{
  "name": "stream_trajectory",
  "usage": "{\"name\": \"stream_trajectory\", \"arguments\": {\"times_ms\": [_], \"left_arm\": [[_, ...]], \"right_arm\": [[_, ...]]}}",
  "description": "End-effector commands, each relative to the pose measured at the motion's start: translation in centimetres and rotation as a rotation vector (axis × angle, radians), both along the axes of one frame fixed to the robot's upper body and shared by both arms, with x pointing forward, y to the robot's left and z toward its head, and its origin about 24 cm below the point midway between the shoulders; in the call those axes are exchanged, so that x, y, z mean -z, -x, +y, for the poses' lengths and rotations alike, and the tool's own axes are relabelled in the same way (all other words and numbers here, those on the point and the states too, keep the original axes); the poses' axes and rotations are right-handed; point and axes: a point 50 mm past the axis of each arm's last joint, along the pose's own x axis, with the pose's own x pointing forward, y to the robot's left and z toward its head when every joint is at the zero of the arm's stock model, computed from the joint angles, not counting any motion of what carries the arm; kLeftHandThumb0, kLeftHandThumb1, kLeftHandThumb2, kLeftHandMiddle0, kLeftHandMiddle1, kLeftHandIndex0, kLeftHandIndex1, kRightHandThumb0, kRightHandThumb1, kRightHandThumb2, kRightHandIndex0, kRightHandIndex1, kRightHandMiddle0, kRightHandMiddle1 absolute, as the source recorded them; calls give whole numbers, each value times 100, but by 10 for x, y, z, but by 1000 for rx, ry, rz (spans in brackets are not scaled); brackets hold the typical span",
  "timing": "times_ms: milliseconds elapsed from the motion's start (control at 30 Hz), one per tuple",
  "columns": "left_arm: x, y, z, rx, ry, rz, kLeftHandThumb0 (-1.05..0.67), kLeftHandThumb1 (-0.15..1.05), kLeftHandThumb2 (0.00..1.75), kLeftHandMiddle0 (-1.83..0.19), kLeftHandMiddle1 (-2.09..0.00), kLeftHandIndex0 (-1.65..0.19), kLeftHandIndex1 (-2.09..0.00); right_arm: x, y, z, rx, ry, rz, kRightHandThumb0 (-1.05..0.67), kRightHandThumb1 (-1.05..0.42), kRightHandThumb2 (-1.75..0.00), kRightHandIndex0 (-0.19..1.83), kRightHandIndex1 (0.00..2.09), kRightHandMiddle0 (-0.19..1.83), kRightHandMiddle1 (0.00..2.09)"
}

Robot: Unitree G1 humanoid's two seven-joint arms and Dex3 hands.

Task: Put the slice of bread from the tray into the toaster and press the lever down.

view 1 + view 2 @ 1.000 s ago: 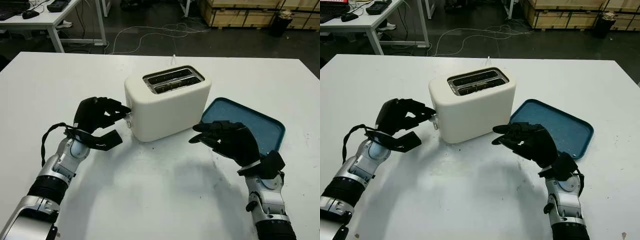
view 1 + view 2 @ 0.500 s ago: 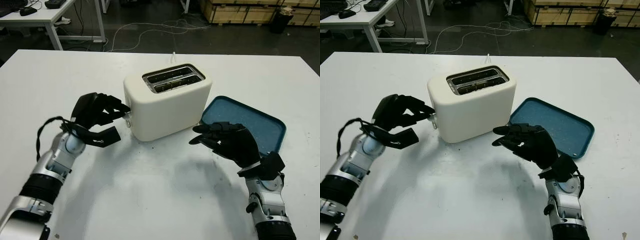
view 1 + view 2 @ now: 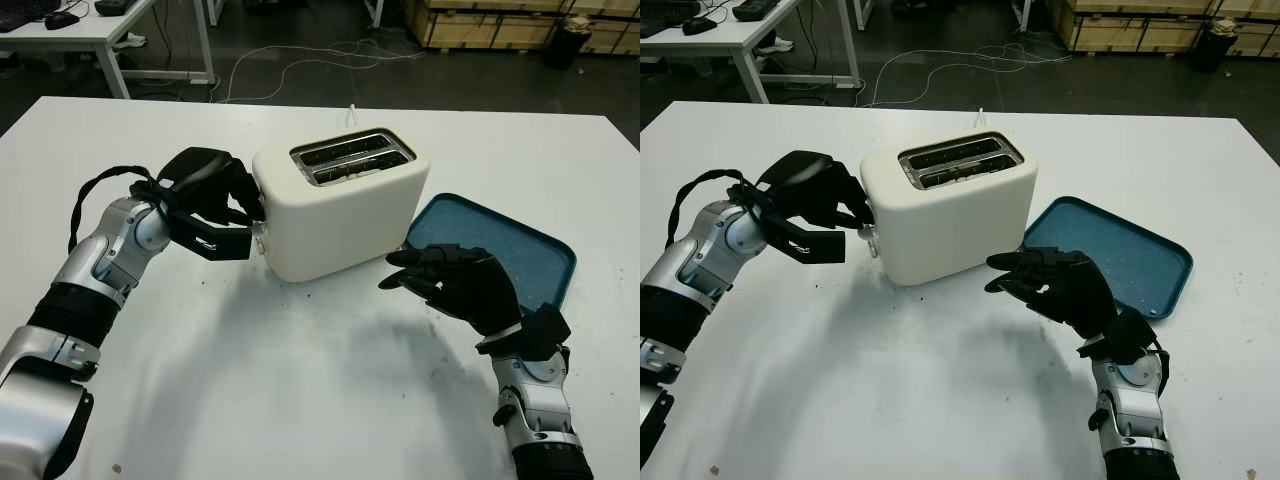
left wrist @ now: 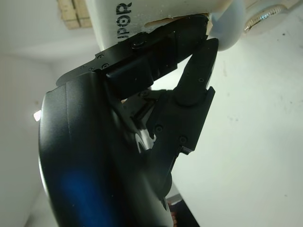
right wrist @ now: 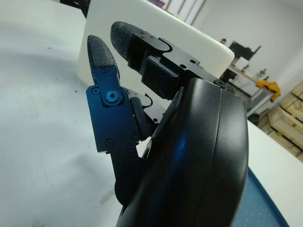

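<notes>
Head view: the left hand (image 3: pixel 205 200) is at the toaster (image 3: pixel 345 205), at its nine o'clock end, fingers curled around the lever (image 3: pixel 873 236), placed to push it down. The tray (image 3: pixel 520 250) at the toaster's three o'clock holds no bread; the slots look dark, so the slice is probably inside, though I can't make it out. The right hand (image 3: pixel 465 285) hovers open between toaster and tray, holding nothing. Left wrist view: fingertips (image 4: pixel 201 61) close on the pale lever knob. Right wrist view: toaster wall ahead, slots cut off
</notes>
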Motion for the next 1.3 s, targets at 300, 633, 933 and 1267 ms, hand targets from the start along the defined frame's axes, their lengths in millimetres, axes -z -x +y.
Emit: {"name": "stream_trajectory", "arguments": {"times_ms": [300,633,933,1267], "left_arm": [[71,28,-79,153,239,159,-21,72,0,-96,-115,-133,0],[163,65,-114,-114,529,448,-21,81,0,-89,-101,-126,-1],[165,66,-108,-154,566,411,-19,82,0,-90,-104,-126,-1],[166,64,-90,-166,540,370,-17,83,0,-84,-114,-124,-1]], "right_arm": [[-2,0,-3,14,16,-3,-42,-89,0,97,62,113,0],[1,0,-10,37,39,11,-44,-88,0,98,65,114,0],[0,-1,-12,36,53,15,-44,-88,0,98,64,113,0],[0,-1,-13,34,61,17,-43,-87,0,99,63,114,0]]}}
